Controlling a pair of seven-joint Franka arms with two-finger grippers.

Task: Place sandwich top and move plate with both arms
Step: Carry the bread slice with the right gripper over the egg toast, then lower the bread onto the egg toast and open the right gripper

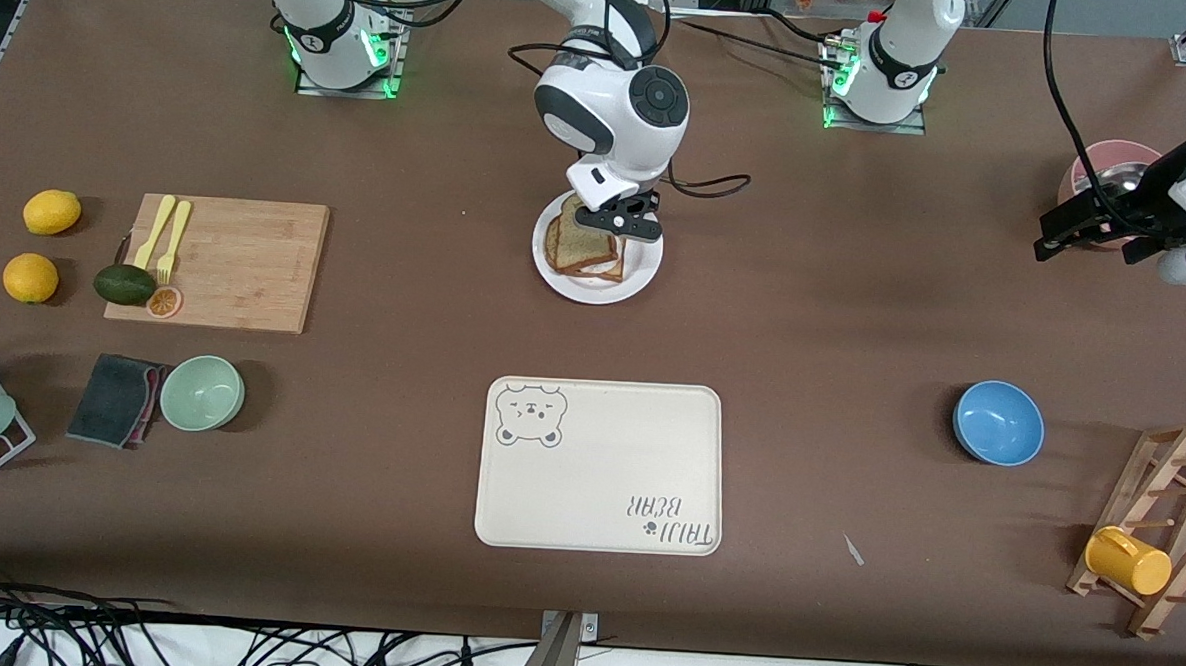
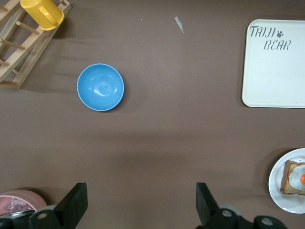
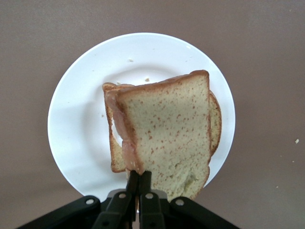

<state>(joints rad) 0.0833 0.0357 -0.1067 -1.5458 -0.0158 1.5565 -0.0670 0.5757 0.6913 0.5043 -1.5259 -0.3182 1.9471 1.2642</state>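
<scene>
Right end effector (image 1: 626, 224) over the plate (image 1: 595, 285), fingers pinched down on one edge of the sandwich top (image 1: 582, 238); in right wrist view, fingers (image 3: 138, 191) nearly touching each other, only the slice's thickness between them. Sandwich top hanging tilted from that grip, speckled face up, over the lower sandwich slice (image 3: 114, 152) already on plate; white of the fried egg showing along one side betw. the two. Whether top slice rests on the stack or clears it: cannot tell. Plate round, white, on brown counter (image 1: 854, 314) about mid-way betw. the two arm bases, farther from front cam than the bear-print tray (image 1: 601, 466). Left end effector (image 1: 1093, 227) up in the air over the counter at left arm's end, near a pink bowl (image 1: 1111, 160); left arm waiting. In left wrist view, both fingers (image 2: 76, 202) spread wide apart, nothing betw. them, bare counter below. Blue bowl (image 1: 997, 422) nearer front cam than left end effector, beside wooden rack (image 1: 1160, 528) w/ yellow mug (image 1: 1128, 562). Toward right arm's end: cutting board (image 1: 226, 262) w/ yellow fork and knife (image 1: 162, 234), avocado (image 1: 124, 284), orange slice (image 1: 164, 301); two lemons (image 1: 52, 212) beside the board; green bowl (image 1: 202, 392) and dark cloth (image 1: 115, 399) nearer front cam.
</scene>
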